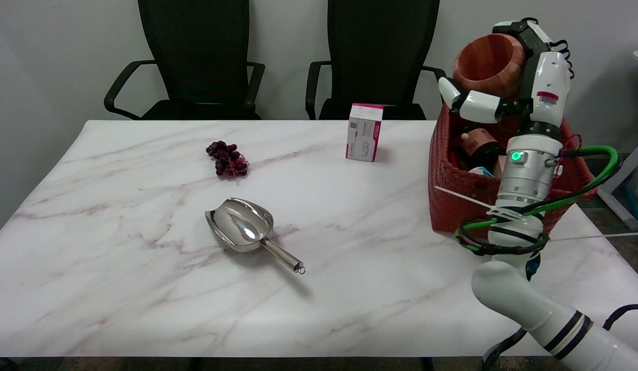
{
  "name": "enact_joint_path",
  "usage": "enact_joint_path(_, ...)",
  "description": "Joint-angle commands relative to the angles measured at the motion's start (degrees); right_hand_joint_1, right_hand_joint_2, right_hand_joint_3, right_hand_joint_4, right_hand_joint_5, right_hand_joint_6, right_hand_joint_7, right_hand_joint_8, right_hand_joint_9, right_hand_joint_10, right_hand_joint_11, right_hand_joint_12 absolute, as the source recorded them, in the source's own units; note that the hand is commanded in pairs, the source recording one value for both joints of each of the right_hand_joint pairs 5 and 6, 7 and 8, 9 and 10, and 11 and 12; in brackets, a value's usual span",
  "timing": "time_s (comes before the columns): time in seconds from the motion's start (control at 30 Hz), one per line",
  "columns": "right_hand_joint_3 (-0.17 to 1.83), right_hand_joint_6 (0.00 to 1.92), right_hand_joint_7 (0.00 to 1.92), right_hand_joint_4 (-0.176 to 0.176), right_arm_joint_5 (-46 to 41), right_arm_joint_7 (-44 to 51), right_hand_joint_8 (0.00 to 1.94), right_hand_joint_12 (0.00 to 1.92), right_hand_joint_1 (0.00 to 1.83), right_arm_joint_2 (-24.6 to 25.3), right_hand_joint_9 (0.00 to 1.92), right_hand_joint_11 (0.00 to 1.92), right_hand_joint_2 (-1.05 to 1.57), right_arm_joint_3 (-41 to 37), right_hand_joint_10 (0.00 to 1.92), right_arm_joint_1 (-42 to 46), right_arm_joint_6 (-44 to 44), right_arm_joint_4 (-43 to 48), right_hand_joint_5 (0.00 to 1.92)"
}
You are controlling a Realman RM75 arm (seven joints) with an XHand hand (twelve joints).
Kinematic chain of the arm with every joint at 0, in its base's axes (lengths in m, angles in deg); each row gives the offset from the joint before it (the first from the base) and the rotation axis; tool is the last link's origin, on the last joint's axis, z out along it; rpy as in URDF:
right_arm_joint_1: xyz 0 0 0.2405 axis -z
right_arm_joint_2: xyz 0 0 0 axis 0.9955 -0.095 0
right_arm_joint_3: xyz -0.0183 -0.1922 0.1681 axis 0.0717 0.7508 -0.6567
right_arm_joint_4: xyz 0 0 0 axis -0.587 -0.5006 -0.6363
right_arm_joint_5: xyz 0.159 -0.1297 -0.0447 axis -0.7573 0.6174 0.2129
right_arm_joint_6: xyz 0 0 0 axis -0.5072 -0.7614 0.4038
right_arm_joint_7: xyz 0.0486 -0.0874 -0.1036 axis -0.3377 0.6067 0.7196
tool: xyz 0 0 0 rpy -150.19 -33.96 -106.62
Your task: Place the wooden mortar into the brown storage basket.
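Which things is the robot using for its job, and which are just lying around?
For the job:
wooden mortar, held up by the right hand
brown storage basket, right below it

Just lying about:
grapes
metal scoop
pink and white box
bottle already in the basket
two black chairs

One mortar [488, 64], one basket [449, 170], one scoop [245, 228], one box [364, 132] — two chairs [198, 56]
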Motion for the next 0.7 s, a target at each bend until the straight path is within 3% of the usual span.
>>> enact_joint_path(0.03, 1.25, 0.71, 1.16, 0.000, -13.5, 10.6, 1.16, 0.80, 1.31, -1.1, 1.12, 0.80, 0.54, -12.5, 1.12, 0.0, -12.5, -3.2, 0.71)
enact_joint_path(0.43, 1.25, 0.64, 1.16, 0.000, -26.0, 23.4, 1.16, 0.81, 1.31, -3.2, 1.13, 0.81, 0.53, -14.5, 1.13, -6.2, -21.0, -10.6, 0.64)
enact_joint_path(0.7, 1.30, 0.64, 1.15, 0.000, -30.5, 27.1, 1.15, 0.80, 1.31, -4.2, 1.12, 0.80, 0.50, -15.1, 1.12, -9.4, -23.3, -16.6, 0.64)
